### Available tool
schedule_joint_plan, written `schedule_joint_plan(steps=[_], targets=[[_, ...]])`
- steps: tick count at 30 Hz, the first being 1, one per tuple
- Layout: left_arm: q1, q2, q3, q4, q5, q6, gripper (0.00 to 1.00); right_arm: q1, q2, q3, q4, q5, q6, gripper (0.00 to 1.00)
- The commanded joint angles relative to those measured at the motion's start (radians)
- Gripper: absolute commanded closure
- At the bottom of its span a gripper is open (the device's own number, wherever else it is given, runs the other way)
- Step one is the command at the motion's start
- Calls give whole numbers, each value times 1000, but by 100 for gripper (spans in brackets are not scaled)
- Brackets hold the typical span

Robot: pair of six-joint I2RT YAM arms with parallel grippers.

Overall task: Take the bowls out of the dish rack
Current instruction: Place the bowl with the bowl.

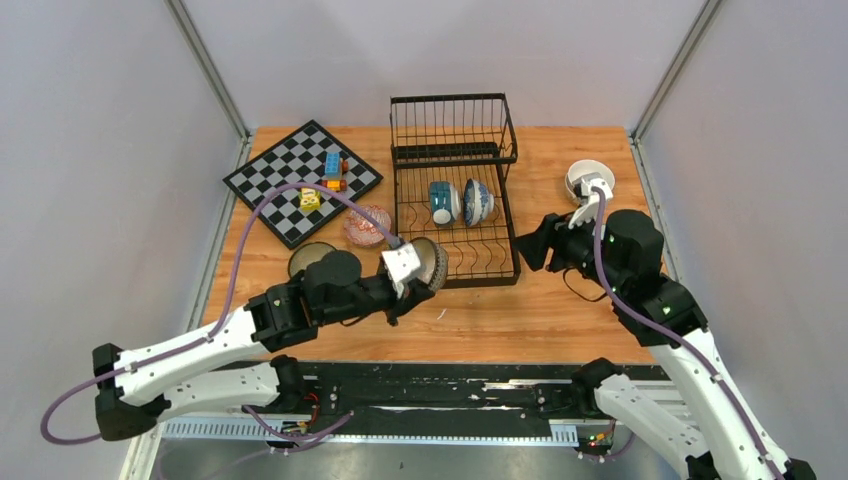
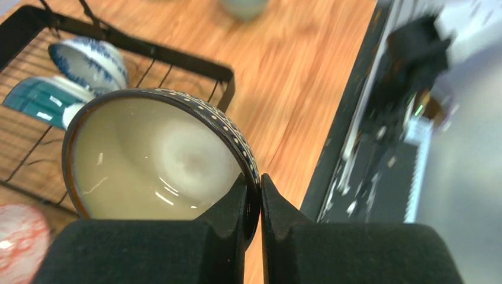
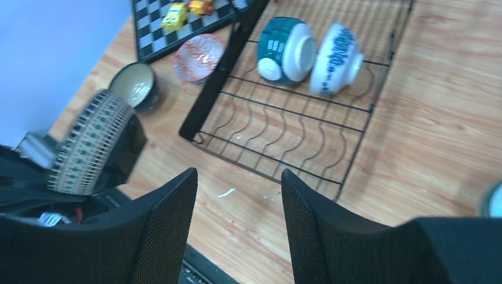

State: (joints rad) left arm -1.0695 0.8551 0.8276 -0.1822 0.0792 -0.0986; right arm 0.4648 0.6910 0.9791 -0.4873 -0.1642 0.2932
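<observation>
Here the left gripper (image 2: pixel 254 184) is pinched tight on the rim of a brown dotted bowl (image 2: pixel 154 160), held on edge at the dish rack's (image 1: pixel 480 282) near left corner. The right gripper (image 3: pixel 237 177) hangs part open and empty, right of the rack. A teal bowl (image 1: pixel 443 202) and a blue-white bowl (image 1: pixel 478 201) sit inside.

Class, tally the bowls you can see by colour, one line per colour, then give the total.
Teal bowl: 1
Blue-and-white bowl: 1
Red-pink bowl: 1
Brown dotted bowl: 1
Dark bowl, cream inside: 1
Pale bowls: 2
Total: 7
</observation>
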Motion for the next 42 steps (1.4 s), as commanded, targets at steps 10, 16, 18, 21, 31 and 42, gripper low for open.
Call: schedule_joint_plan(steps=[10, 16, 18, 21, 31, 42], targets=[[-336, 26, 4, -357, -360, 620, 100, 266, 242, 273, -255, -91, -132, 42], [-417, 77, -25, -377, -366, 738, 100, 393, 334, 310, -281, -20, -101, 42], [-440, 111, -22, -412, -366, 768, 100, 457, 365, 314, -284, 29, -94, 42], [-460, 129, -25, -430, -341, 790, 100, 515, 411, 315, -295, 86, -92, 42], [-475, 174, 4, -464, -250, 791, 100, 666, 546, 305, -310, 257, -71, 35], [-482, 181, 27, -469, -228, 755, 100, 721, 631, 287, -297, 297, -83, 41]])
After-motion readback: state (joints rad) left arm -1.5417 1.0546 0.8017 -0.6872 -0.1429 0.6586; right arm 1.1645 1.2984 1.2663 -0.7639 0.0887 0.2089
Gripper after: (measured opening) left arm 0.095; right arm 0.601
